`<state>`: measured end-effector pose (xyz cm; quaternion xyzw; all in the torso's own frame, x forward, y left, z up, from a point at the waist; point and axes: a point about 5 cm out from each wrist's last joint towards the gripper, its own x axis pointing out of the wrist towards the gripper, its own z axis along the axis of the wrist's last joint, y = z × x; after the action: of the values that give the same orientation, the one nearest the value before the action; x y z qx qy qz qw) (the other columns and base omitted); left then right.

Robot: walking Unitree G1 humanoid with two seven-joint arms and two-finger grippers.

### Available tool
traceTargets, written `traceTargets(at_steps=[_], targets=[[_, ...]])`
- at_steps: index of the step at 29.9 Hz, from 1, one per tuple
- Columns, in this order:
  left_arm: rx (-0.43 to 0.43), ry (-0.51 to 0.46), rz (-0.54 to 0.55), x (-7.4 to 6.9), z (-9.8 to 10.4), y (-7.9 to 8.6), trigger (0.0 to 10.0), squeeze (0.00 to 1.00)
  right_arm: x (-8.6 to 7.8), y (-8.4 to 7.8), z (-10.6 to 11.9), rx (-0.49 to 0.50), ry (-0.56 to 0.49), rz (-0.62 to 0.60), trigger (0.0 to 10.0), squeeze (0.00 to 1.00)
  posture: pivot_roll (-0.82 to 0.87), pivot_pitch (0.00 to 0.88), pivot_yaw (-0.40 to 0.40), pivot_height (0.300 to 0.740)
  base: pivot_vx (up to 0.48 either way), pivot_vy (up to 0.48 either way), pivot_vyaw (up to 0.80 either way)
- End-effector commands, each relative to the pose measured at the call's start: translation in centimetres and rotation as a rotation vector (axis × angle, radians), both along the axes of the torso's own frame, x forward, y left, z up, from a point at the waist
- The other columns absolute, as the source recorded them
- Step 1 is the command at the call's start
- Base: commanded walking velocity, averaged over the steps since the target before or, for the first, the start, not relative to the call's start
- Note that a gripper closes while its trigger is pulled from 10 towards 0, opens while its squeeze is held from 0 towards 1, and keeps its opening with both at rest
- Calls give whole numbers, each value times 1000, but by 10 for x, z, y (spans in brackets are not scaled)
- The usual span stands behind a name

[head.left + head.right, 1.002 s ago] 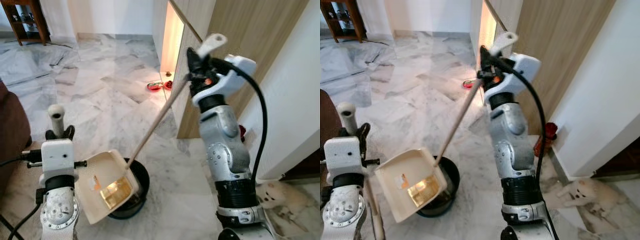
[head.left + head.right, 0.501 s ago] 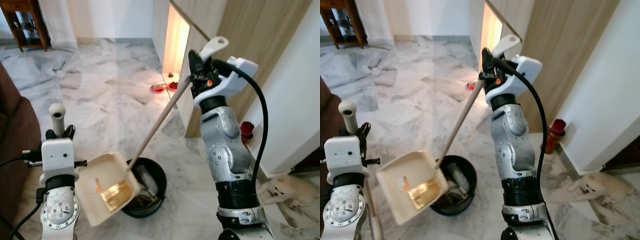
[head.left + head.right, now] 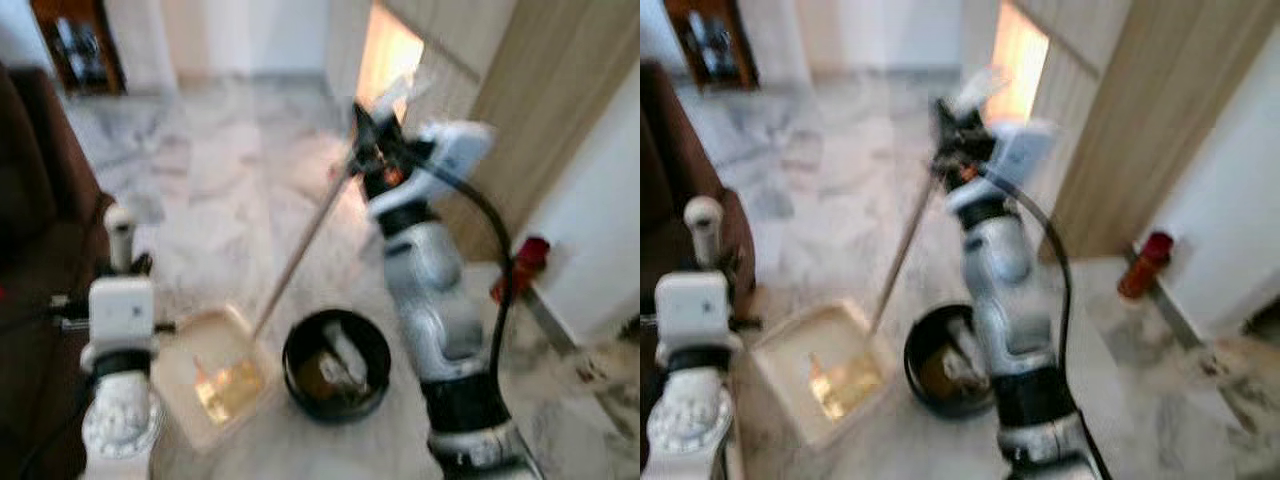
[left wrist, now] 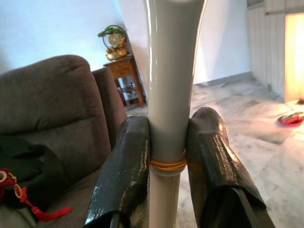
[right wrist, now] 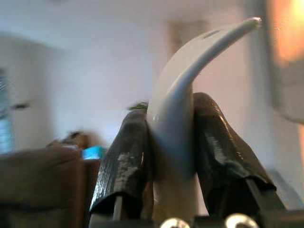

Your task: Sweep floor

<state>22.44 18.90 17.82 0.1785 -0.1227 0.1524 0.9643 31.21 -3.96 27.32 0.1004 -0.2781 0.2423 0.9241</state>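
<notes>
Two head views, both blurred. Left eye view: left gripper [image 3: 120, 262] low at the left, upright white broom handle [image 3: 120, 232] in it; cream dustpan [image 3: 215, 375] held above the marble floor [image 3: 210, 200], something yellowish inside. Black bin [image 3: 336, 364] just beside the dustpan, rubbish in it. Right gripper [image 3: 372, 148] raised, holding the top of the dustpan's handle; the stick slants down to the dustpan's rim. Red bottle [image 3: 520, 265] by the wall.

Right eye view: same layout, brown sofa [image 3: 670, 180] at the left.

Left wrist view: both black fingers [image 4: 124, 180] clamped on the white handle at its gold ring; sofa and wooden side table [image 4: 124, 80] behind.

Right wrist view: fingers [image 5: 124, 161] pressed tight on the dustpan's curved white grip [image 5: 183, 109]; background blurred.
</notes>
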Motion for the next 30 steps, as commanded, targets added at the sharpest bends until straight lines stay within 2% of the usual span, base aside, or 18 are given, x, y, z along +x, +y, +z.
traceTargets(at_steps=[1, 7, 30], targets=[[25, -19, 15, -2, 4, 3, 10000, 0, -10, 1, 23, 52, -108, 25, 10000, 0, 98, 48, -60, 740, 0, -446, 0], [21, -17, 21, -2, 3, 3, 10000, 0, -9, 1, 21, 41, -105, 23, 10000, 0, 98, 48, -61, 740, 0, -439, 0], [23, -30, 33, -3, 6, 4, 10000, 0, -9, 2, 18, 28, -101, 27, 10000, 0, 103, 43, -65, 740, 0, 0, 0]])
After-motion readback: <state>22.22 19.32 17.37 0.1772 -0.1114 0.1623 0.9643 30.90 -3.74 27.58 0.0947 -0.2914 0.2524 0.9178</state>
